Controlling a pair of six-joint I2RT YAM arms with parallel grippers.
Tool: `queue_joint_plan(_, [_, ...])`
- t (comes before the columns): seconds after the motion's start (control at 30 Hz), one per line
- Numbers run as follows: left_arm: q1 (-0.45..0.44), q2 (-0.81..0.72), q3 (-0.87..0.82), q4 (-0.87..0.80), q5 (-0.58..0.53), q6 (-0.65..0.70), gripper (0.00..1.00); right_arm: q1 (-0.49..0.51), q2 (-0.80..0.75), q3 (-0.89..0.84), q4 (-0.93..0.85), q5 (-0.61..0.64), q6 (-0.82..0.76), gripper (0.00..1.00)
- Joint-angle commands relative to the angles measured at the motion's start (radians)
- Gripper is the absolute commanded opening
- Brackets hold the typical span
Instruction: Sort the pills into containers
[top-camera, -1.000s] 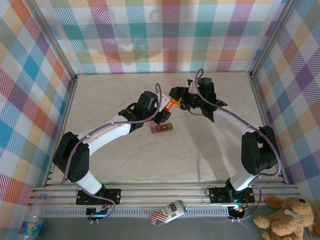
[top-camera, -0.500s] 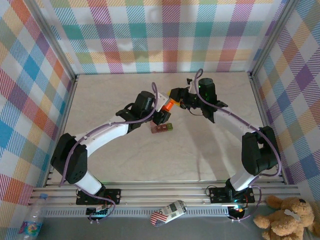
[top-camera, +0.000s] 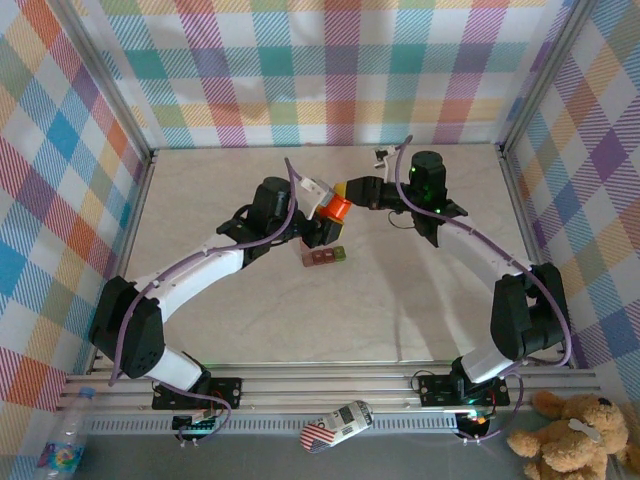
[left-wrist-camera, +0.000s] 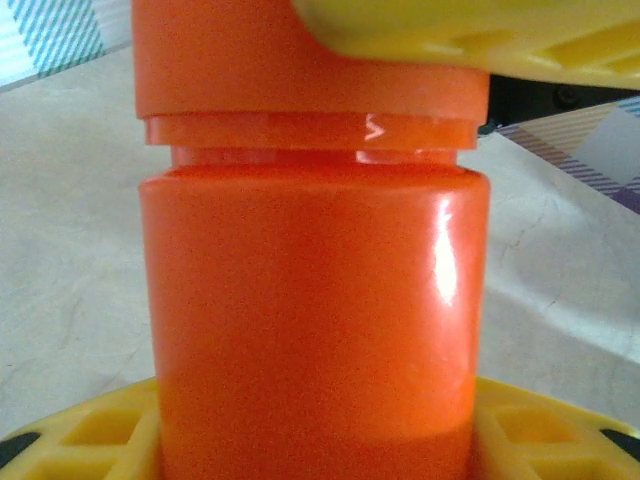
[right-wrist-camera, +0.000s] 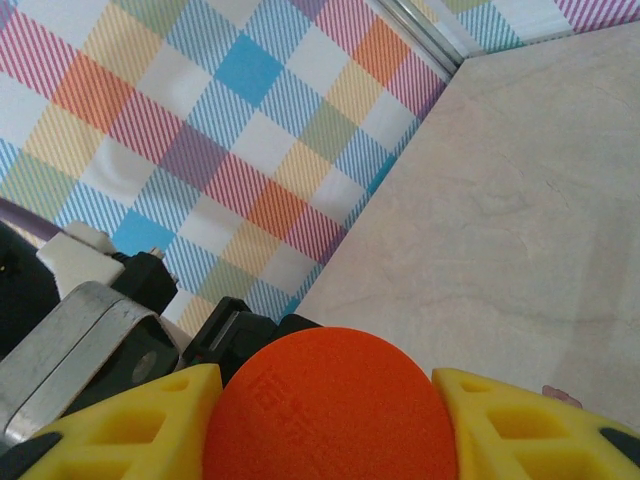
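Left wrist view: right against the lens stands an orange bottle (left-wrist-camera: 310, 320), a glossy, smooth plastic cylinder with a bright highlight down its side. Its foot sits between the yellow, lattice-ribbed fingers (left-wrist-camera: 545, 440) of the left gripper (left-wrist-camera: 315, 455), which is clamped on it. Above a narrow neck groove sits the matching cap (left-wrist-camera: 300, 70), with a yellow finger (left-wrist-camera: 480, 30) of the other arm pressed on its upper right. Behind lies pale, stone-patterned tabletop.

In the right wrist view the cap (right-wrist-camera: 330, 405) is a matte orange disc with faint raised lettering. The right gripper (right-wrist-camera: 330, 440) is closed on it, one yellow finger (right-wrist-camera: 130, 420) at each side. Beyond are black and metal parts of the left arm's wrist, then the table and a checked wall.

In the top external view, nearest are a water bottle (top-camera: 65, 440), a small flag-patterned object (top-camera: 335, 425) and a brown teddy bear (top-camera: 575, 435), all outside the aluminium rail (top-camera: 330, 385) that bears both bases. The white arms arch inward over the beige marbled table (top-camera: 320, 320). The left gripper (top-camera: 330, 218) and right gripper (top-camera: 343, 192) meet at the orange bottle (top-camera: 338, 208) mid-table. The containers (top-camera: 325, 257), a short dark red strip of joined boxes with a green right end, lie on the table just on the near side of the bottle, clear of both claws. Plaid cloth walls (top-camera: 300, 70) on metal frame posts (top-camera: 105, 90) close the far side.
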Motion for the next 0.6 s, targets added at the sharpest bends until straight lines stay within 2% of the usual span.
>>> queue_joint_plan(0.0, [0.016, -0.027, 0.002, 0.029, 0.083, -0.036, 0.00, -0.021, -0.021, 0.001, -0.012, 0.009, -0.136, 0.39])
queue_joint_plan(0.13, [0.021, -0.016, 0.016, 0.021, 0.101, -0.035, 0.00, -0.029, -0.024, -0.003, -0.018, 0.010, -0.142, 0.39])
queue_joint_plan(0.33, [0.021, -0.004, 0.029, 0.013, 0.012, -0.026, 0.00, -0.028, 0.000, 0.018, -0.038, 0.019, -0.038, 0.42])
queue_joint_plan(0.47, [0.018, 0.025, 0.053, -0.008, -0.092, -0.009, 0.00, -0.029, 0.003, 0.007, -0.008, 0.067, 0.096, 0.68])
queue_joint_plan(0.57, [0.012, 0.049, 0.075, -0.035, -0.169, 0.026, 0.00, -0.029, -0.014, -0.008, -0.016, 0.136, 0.182, 0.75])
